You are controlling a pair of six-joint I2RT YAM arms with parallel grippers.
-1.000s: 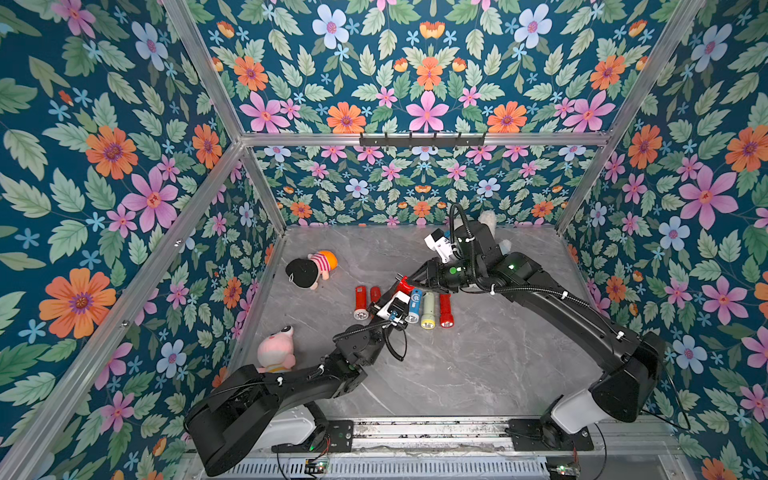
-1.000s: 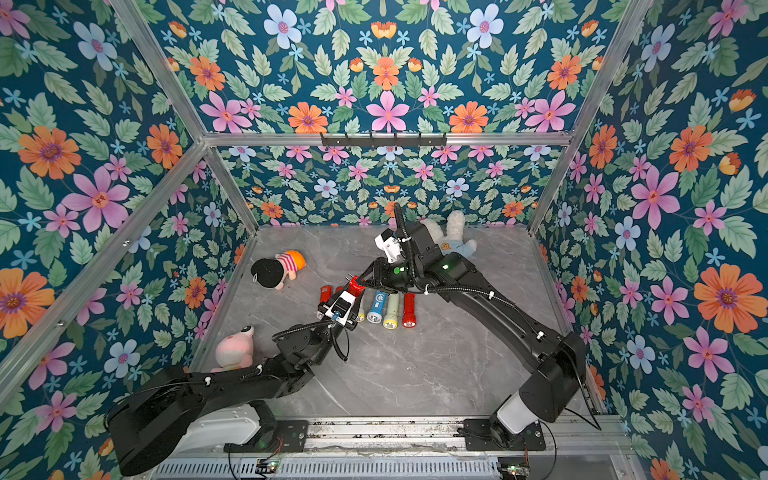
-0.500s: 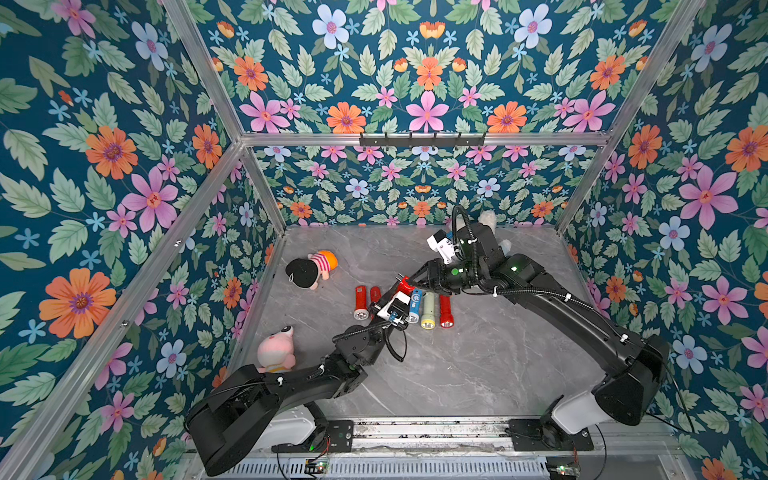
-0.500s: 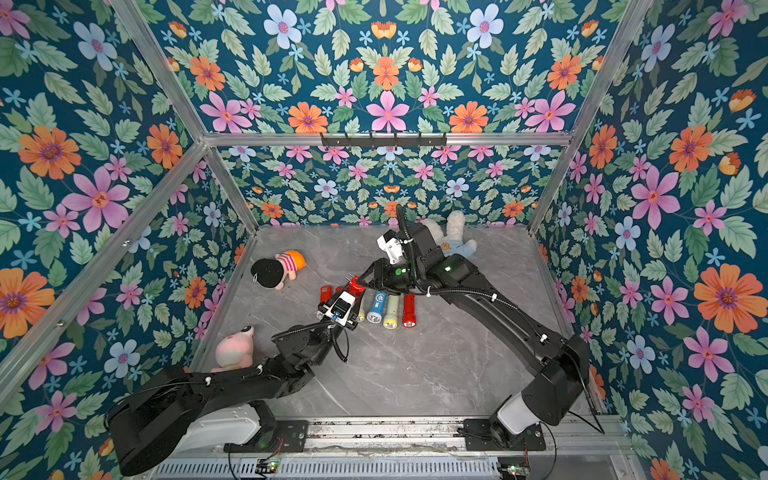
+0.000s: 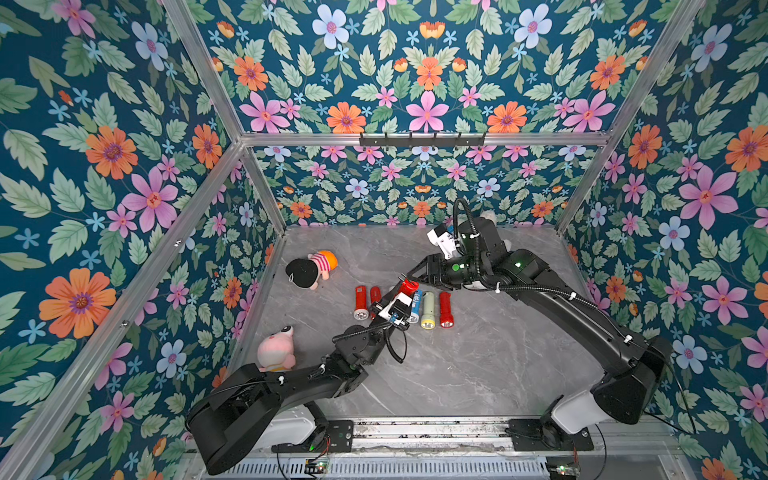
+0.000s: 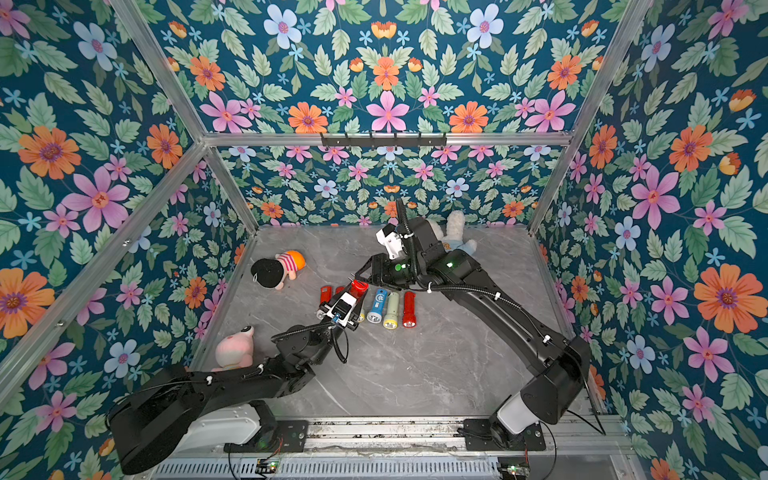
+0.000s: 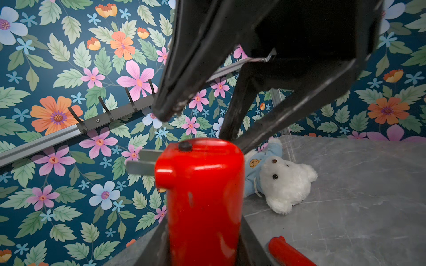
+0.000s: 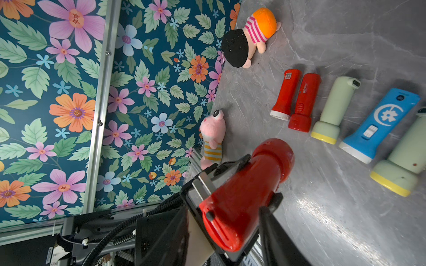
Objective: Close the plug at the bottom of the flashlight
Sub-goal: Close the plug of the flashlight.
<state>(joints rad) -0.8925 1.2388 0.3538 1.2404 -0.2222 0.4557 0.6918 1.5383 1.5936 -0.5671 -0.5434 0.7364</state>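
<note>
The right gripper [image 5: 409, 276] just let its jaws spread and sits at the tail of the red flashlight [image 7: 202, 195], mid-frame in both top views. The left gripper [image 5: 399, 296] is clamped on its body. The prongs [image 7: 140, 161] look folded out, bit blurry though, so the plug's probably not shut. The table [image 5: 478, 374] is free lower right, and the flashlight row [image 5: 428, 309] crowds close by.

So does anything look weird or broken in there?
Yes. The red flashlight, held off the table in the left end effector, has its two metal plug prongs sticking out sideways from its end instead of being folded in. Nothing else looks broken or spilled.
</note>
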